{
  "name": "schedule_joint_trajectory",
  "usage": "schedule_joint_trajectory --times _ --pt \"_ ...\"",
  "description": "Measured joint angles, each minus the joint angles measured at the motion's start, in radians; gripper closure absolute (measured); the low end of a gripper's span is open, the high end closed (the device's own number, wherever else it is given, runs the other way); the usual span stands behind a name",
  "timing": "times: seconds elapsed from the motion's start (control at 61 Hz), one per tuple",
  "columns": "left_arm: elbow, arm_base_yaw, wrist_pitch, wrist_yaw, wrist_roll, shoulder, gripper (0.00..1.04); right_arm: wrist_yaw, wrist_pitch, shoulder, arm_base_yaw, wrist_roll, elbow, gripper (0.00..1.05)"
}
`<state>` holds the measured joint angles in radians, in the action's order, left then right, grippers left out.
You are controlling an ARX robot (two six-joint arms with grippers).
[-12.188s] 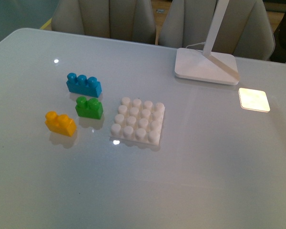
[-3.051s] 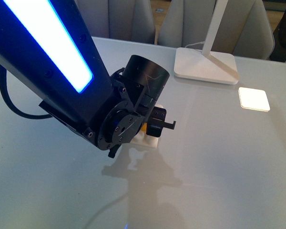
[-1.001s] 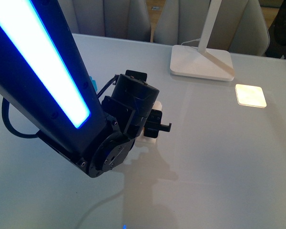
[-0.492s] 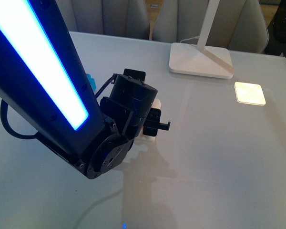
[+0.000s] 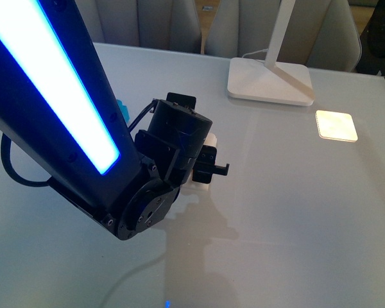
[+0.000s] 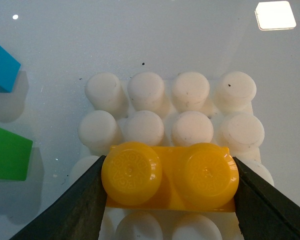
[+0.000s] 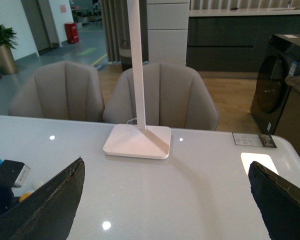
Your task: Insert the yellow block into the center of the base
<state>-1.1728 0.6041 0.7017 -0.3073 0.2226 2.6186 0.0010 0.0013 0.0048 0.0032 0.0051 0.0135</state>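
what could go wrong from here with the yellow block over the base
1. The left gripper holds the yellow block over the base on what looks like the third stud row, not clearly the middle; pressing now may seat it off centre.
2. The fingers flank the block low among the studs and might catch them or lift the base on release.

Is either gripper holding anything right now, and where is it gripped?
The left gripper holds the yellow block by its two short ends, one finger on each, over the base. The right gripper is open and holds nothing.
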Motion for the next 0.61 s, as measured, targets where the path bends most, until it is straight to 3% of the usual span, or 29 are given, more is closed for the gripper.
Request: schedule_joint_trajectory --times 0.607 --pt "-0.002 -0.003 -0.007 0.004 -0.004 -0.001 0.43 0.000 0.000 0.000 0.000 0.000 0.000 0.09"
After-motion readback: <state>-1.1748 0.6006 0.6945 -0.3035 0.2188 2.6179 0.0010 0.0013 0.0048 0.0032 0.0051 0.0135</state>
